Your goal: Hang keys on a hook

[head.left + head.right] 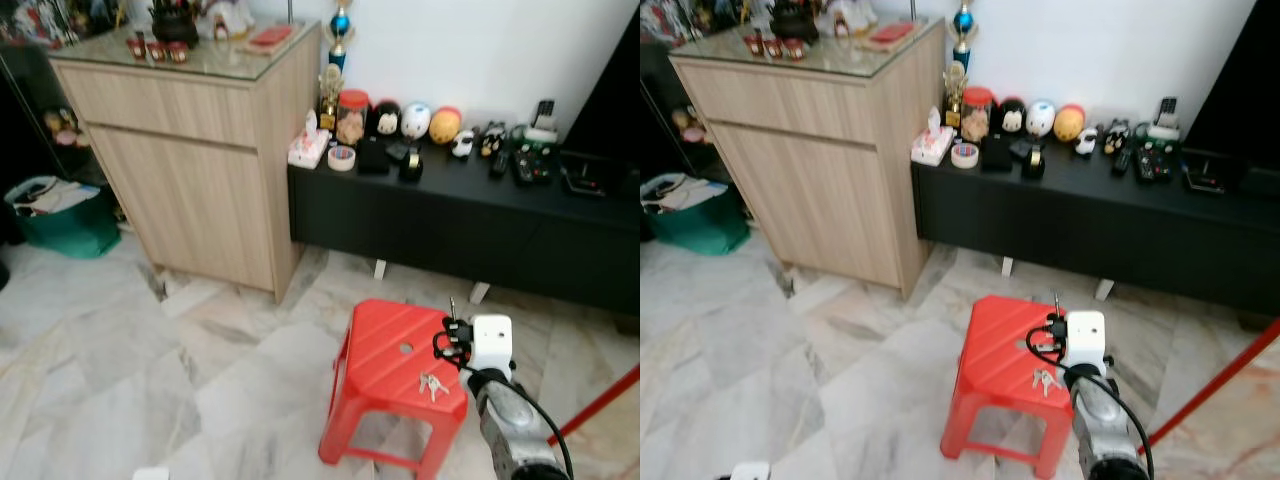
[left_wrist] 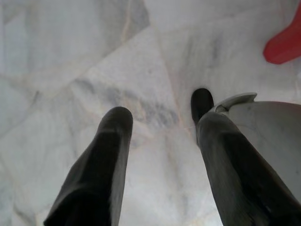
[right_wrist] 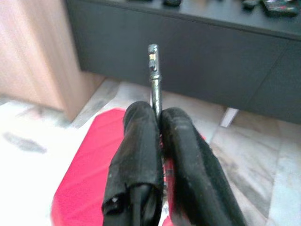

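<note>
Above the red plastic stool (image 1: 392, 350), the right gripper (image 3: 159, 117) pinches a thin metal key (image 3: 153, 70) upright; loose silver keys (image 1: 432, 385) lie on the stool's seat beneath it. Left gripper (image 2: 160, 122) hangs spread apart.

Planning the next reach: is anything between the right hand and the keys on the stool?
Nothing visible lies between them; the keys lie bare on the red stool near the right hand. But that hand is shut on a thin metal piece.
</note>
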Available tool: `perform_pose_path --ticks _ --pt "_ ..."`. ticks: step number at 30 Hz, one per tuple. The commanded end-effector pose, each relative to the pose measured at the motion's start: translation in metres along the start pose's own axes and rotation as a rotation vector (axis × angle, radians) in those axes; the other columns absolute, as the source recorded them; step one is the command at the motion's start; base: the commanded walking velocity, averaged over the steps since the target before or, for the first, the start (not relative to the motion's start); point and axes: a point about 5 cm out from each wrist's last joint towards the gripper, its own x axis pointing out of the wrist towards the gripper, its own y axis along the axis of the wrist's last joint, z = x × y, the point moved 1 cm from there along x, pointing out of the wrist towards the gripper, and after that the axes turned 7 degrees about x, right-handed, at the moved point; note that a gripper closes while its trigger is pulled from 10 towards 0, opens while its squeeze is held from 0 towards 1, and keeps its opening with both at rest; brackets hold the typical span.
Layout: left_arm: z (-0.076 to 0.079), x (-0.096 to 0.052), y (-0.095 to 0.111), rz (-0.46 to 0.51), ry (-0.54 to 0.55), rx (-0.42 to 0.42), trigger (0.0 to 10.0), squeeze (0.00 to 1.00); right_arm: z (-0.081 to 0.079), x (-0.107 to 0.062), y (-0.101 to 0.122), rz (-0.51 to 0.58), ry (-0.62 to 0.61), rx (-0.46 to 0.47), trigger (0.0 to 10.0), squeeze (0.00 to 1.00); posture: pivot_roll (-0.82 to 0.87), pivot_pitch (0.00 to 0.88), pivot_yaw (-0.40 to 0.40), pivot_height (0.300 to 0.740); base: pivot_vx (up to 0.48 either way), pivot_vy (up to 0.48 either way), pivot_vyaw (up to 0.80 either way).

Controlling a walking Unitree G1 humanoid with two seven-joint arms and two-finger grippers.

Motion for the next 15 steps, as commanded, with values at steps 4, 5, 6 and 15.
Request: perform_pose_path --ticks 4,5,6,15 --pt "0.0024 -0.0031 -0.0122 -0.041 -0.012 0.009 10.0 0.00 0.0044 -0.0003 -0.0007 -0.013 -0.018 -0.012 10.0 0.00 0.03 0.000 -0.037 0.740 -0.268 0.000 0.00" --pt "0.0020 -0.0032 -0.0125 -0.042 -0.012 0.010 10.0 0.00 0.0048 -0.0004 -0.0013 -0.017 -0.021 -0.013 10.0 0.00 0.03 0.000 -0.037 0.740 -0.262 0.000 0.00" --pt "0.0017 -0.0033 -0.0128 -0.042 -0.012 0.010 10.0 0.00 0.0056 -0.0007 -0.0027 -0.025 -0.030 -0.012 10.0 0.00 0.03 0.000 -0.036 0.740 -0.266 0.000 0.00" --pt "0.0008 -0.0041 -0.0149 -0.046 -0.011 0.011 10.0 0.00 0.0084 -0.0017 -0.0061 -0.043 -0.061 0.007 10.0 0.00 0.03 0.000 -0.033 0.740 -0.268 0.000 0.00"
